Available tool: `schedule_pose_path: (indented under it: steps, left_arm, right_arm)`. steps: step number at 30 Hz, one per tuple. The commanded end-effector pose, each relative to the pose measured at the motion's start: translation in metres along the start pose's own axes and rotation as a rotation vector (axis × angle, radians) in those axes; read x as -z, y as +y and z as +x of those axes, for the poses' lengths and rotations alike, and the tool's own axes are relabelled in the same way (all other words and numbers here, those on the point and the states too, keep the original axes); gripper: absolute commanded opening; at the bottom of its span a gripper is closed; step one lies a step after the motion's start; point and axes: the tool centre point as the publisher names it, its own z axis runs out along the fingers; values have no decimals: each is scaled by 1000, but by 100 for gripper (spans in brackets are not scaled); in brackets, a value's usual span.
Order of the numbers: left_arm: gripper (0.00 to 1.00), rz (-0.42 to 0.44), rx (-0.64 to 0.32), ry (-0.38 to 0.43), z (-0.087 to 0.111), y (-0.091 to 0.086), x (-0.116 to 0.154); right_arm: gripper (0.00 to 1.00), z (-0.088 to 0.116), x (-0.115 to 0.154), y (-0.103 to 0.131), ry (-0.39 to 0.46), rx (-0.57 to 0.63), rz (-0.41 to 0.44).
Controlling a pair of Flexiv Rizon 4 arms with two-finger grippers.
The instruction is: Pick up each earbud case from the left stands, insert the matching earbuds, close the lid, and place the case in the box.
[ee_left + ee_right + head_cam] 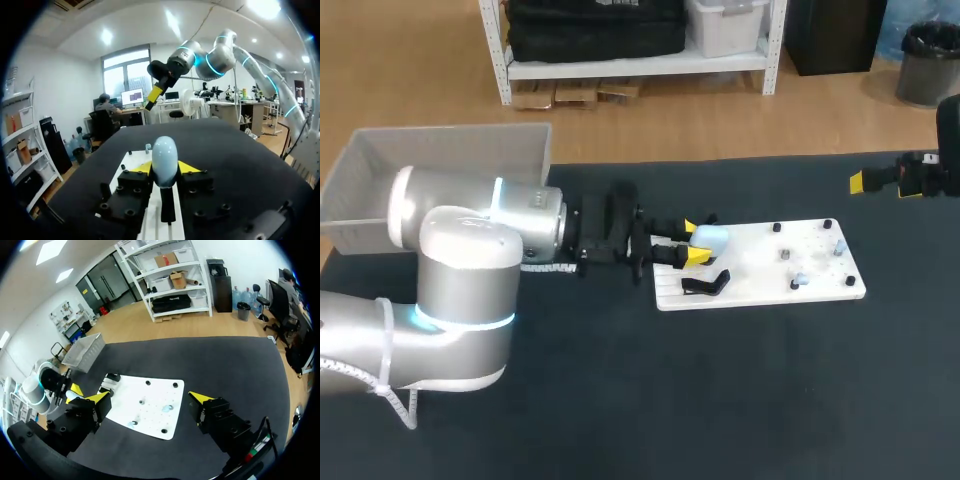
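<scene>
Seen from above, a black table [720, 400] carries a white board [750, 270], which lies at about 3 o'clock from the table's middle. My left arm comes in from 9 o'clock and stretches low across the surface. My left gripper [695, 243] is at the board's 9 o'clock edge. It pinches a pale-blue earbud case [712, 238] that is smooth and rounded like an egg, with one yellow tip against each of its sides. In the left wrist view the case stands upright between my fingers, on top of a slim black stand [168, 205] that rises from the board just under the gripper.

At about 6 o'clock of the case, just beside it on the board, sits a second black stand [705, 284], which is a low, bent shape. Toward the board's 3 o'clock end lie a few small pale-blue pieces [799, 280] among short black pegs [828, 225]. The pieces are too small for me to say whether they are earbuds.

A grey box [460, 150] stands at 10 o'clock, at the table's far left corner. It is partly hidden behind my left arm and well apart from the board.

My right gripper [148, 398] hangs at 2 o'clock, raised above the table near its far right edge and well apart from the board. Its fingers are spread wide and hold nothing. In the right wrist view the white board lies on the table ahead of and below them, with my left arm at the board's far end.
</scene>
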Motion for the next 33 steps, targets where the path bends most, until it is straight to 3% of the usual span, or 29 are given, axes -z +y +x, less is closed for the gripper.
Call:
schedule_pose_path:
  steps: [1,24,33]
  left_arm:
    - [0,-16,-2,-14,2,-3,2]
    - [0,-16,-2,-14,2,-3,2]
    - [0,-56,17,-169,-5,-18,-5]
  right_arm:
    - [100,0,0,-2,1,2,-10]
    - [100,0,0,-2,1,2,-10]
    - [100,8,10,10,14,1,-16]
